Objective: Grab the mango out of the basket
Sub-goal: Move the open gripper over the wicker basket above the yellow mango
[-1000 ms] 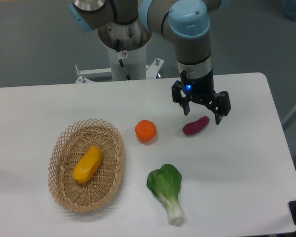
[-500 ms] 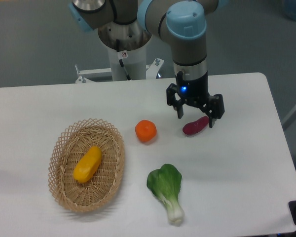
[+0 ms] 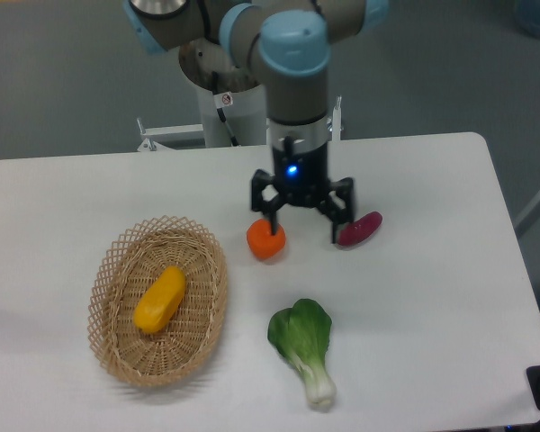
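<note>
Start at the left: your oval, light-tan woven wicker basket (image 3: 157,310) sits on the near-left part of the white table (image 3: 450,297), and the smooth, oblong yellow-orange mango (image 3: 160,299) lies in its bowl, tilted with its upper end toward the far right. Lying loose and uncovered like that, it looks open to a grasp from above, probably across its narrow width.

Just right of the basket is the round orange citrus (image 3: 265,239), and nearer to you the leafy green bok choy with a white stem (image 3: 304,346); neither belongs to this job.

Your two-finger gripper (image 3: 302,229) hangs above the table between the citrus and the purple-red sweet potato (image 3: 359,229), fingers spread wide and holding nothing. One fingertip overlaps the citrus in this view; whether they touch, you cannot tell. The gripper is well apart from the mango, so judge the pick as not yet begun: you need to travel left, over the lattice rim.
</note>
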